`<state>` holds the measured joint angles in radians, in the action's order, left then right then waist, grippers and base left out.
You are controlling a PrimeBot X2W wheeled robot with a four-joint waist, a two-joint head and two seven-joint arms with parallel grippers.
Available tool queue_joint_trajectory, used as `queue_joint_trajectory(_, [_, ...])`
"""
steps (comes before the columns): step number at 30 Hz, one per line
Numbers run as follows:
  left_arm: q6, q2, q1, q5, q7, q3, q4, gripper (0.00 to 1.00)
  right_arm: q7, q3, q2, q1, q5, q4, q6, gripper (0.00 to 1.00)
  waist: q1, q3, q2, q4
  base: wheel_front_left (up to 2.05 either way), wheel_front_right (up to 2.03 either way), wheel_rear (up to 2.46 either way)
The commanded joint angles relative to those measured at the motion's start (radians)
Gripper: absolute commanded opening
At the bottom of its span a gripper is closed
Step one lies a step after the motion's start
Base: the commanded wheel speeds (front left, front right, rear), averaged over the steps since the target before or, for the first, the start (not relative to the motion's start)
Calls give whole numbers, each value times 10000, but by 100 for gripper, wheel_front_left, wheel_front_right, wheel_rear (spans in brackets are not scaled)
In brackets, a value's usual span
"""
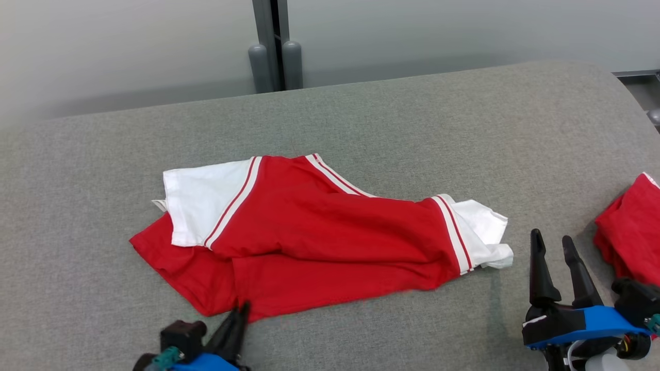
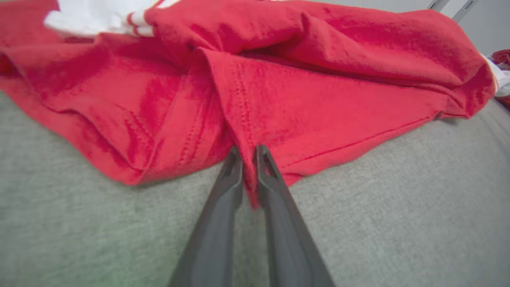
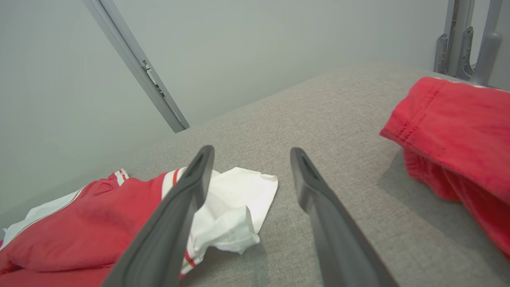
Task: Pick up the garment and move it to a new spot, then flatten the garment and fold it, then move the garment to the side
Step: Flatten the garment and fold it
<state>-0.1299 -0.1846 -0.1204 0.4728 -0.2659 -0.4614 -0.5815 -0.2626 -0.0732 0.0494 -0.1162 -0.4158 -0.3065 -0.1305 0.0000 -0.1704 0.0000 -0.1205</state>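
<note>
**Head view.** The red-and-white garment (image 1: 309, 232) lies crumpled near the middle of the grey padded surface (image 1: 412, 129). One white sleeve points to 10 o'clock and the other to 4 o'clock. My left claw (image 1: 240, 314) enters at 7 o'clock, its dark fingers drawn together at the garment's near red hem. My right claw (image 1: 551, 237) stands at 4 o'clock with its fingers spread and nothing in them, near the white sleeve end but apart from it. A second red cloth (image 1: 631, 232) sits at 3 o'clock against the frame edge, close to the right claw. Grey posts (image 1: 273, 51) rise at 12 o'clock beyond the surface.

**Left wrist view.** My left claw (image 2: 248, 153) rises from 6 o'clock, pinched almost closed on a stitched red fold of the garment's (image 2: 318, 99) hem. A tongue of red cloth hangs between the two fingers. The garment spreads from 9 o'clock across the top to 3 o'clock, with a striped white sleeve (image 2: 91, 16) at 11 o'clock. The padded surface (image 2: 398, 219) lies below it.

**Right wrist view.** My right claw (image 3: 251, 153) is wide open and grips nothing, with the bare padded surface (image 3: 318, 111) showing between its fingers. The garment (image 3: 79, 223) lies at 8 o'clock. Its crumpled white sleeve (image 3: 235, 207) shows just beside my left-hand finger, though I cannot tell whether they touch. The second red cloth (image 3: 458, 131) is at 3 o'clock, well apart from the garment. A slanted metal bar (image 3: 135, 67) crosses at 11 o'clock.
</note>
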Motion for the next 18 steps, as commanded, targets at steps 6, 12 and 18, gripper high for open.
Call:
queue_joint_trajectory(6, [108, -81, -187, -511, 15, 1611, 141, 0, -31, -174, 21, -279, 265, -140, -4, 100, 0, 60, 0, 420, 0, 0, 0])
queue_joint_trajectory(12, [198, 4, -29, -1171, 4, 2896, 168, 0, -31, 125, 24, -379, 538, -274, -4, 100, 0, 233, 0, 771, 0, 0, 0])
queue_joint_trajectory(18, [211, 162, 104, -1695, 4, 3638, -288, 0, -31, 769, 25, -421, 1107, -128, -4, 100, 0, 494, 0, 885, 0, 0, 0])
